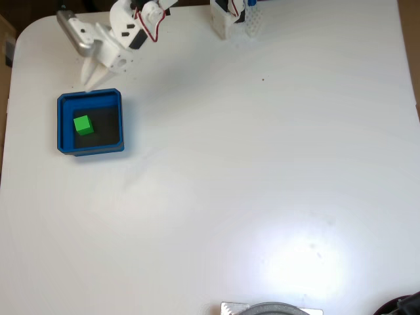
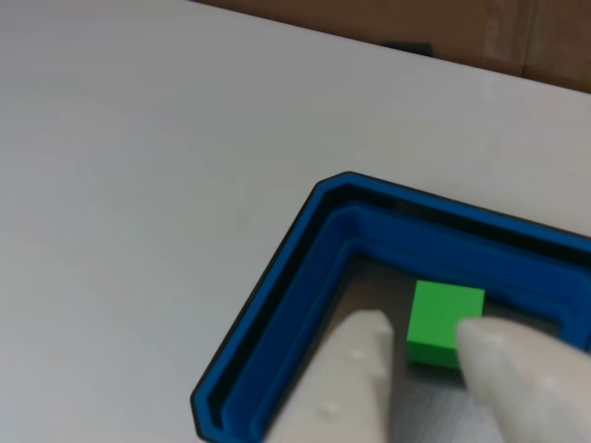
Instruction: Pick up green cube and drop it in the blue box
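The green cube (image 1: 83, 125) lies free on the dark floor of the blue box (image 1: 64, 141), nearer its left wall in the fixed view, while the gripper (image 1: 92, 84) hangs open and empty just above the box's far rim, bare white table (image 1: 262, 170) stretching all around.

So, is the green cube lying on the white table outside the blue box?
No, in the fixed view the green cube rests on the dark inner floor of the blue box, enclosed by its walls.

Hobby desk: white table (image 1: 262, 164), cardboard box (image 2: 443, 28) behind
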Controlling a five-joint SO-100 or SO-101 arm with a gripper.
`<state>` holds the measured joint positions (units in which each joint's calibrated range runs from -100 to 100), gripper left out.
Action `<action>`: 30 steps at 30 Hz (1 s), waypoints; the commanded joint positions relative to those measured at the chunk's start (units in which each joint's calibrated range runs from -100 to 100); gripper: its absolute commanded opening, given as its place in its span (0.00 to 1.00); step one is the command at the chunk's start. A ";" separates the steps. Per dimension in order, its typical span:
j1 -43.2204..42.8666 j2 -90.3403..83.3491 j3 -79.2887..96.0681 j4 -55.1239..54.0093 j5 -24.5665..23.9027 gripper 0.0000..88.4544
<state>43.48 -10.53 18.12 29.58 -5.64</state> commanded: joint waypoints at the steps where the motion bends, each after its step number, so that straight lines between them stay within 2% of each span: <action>1: -0.12 -15.14 10.25 -0.92 0.24 0.01; 14: -0.27 -56.11 53.87 -1.17 0.29 0.01; 30: -1.19 -84.37 78.74 -1.09 0.24 0.01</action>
<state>42.77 -87.55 93.20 29.58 -5.54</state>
